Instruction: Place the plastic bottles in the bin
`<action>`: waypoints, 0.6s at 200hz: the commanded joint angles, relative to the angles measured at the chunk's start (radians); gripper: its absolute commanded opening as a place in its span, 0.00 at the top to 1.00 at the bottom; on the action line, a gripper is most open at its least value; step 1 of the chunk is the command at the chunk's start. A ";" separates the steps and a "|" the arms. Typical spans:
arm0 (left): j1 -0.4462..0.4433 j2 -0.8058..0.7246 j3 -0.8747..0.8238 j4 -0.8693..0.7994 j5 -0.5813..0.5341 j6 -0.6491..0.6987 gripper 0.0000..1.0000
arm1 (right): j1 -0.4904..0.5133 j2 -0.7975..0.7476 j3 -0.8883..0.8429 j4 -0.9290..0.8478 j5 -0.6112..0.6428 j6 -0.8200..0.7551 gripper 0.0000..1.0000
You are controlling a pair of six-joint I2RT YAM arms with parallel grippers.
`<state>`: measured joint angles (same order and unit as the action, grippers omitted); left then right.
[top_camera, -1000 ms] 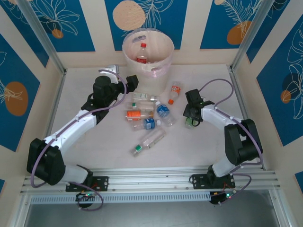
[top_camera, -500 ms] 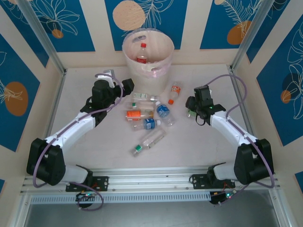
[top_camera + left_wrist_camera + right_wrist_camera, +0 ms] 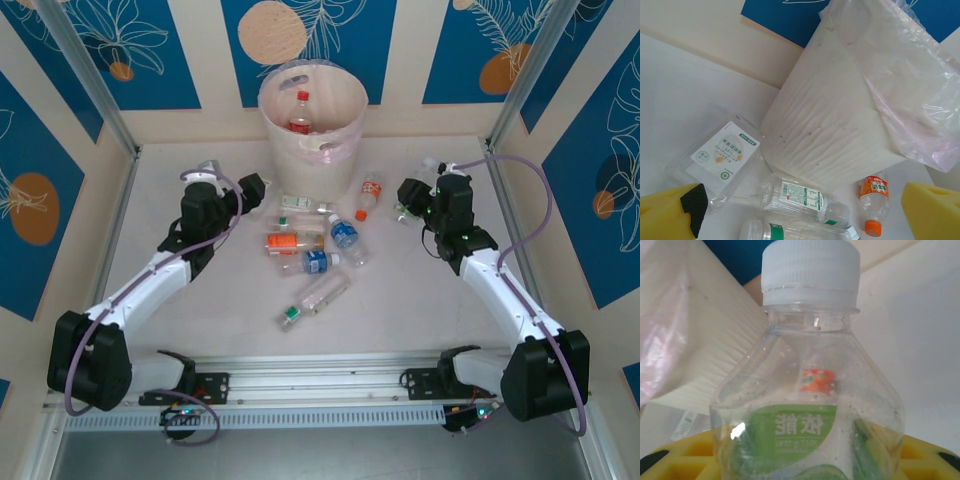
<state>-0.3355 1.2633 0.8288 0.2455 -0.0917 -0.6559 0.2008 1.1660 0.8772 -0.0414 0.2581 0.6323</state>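
Green-label bottle point(image 3: 807, 390): base beyond bottom edge

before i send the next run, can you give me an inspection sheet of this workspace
surface: white table, no spills seen
job's things: bin upright at the far edge, pink liner over its rim, red-capped bottle inside; at least six loose bottles lying in front of it
clutter: clear plastic box with a white label, left of the bin
grippers: left gripper open, left of the bin; right gripper shut on a white-capped green-label bottle
cables: purple cables loop off both arms, clear of the bottles
surroundings: blue-and-cream wall panels, aluminium posts
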 commanded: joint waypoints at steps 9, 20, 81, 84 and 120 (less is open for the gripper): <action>0.030 -0.040 -0.024 -0.008 -0.005 -0.049 0.00 | -0.004 0.007 0.093 0.127 -0.141 0.012 0.62; 0.039 -0.052 -0.033 -0.016 -0.005 -0.057 0.00 | -0.003 0.025 0.126 0.153 -0.186 0.015 0.62; 0.079 -0.124 -0.090 -0.052 0.005 -0.080 0.00 | 0.044 0.235 0.439 0.199 -0.361 0.035 0.62; 0.081 -0.126 -0.092 -0.054 0.008 -0.079 0.00 | 0.047 0.249 0.457 0.193 -0.361 0.036 0.62; 0.096 -0.158 -0.105 -0.065 0.015 -0.091 0.00 | 0.079 0.419 0.685 0.163 -0.402 0.043 0.63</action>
<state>-0.2562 1.1404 0.7391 0.1928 -0.0872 -0.7292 0.2611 1.5009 1.4380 0.1196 -0.0795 0.6632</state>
